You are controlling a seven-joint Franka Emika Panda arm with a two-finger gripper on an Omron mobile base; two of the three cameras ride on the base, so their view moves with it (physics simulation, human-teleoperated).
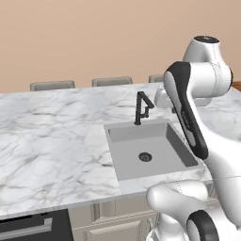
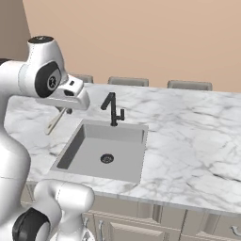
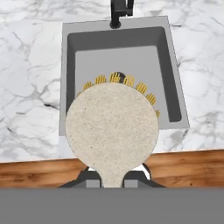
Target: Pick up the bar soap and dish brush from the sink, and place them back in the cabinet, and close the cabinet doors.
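one dish brush [image 3: 111, 129], one sink [image 3: 72, 65]

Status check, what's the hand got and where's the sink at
Hand shut on brush, held above the sink. Basin bare apart from the drain; no soap seen. Faucet stands at the back rim.

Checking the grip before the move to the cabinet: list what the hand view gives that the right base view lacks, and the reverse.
Hand view adds: the dish brush seen head-on, a round cream head fringed with yellow bristles, its neck pinched in the shut hand, and a strip of wooden floor. Right base view adds: chair backs and the cupboard fronts under the counter. Shared: the sink, black faucet and marble counter.
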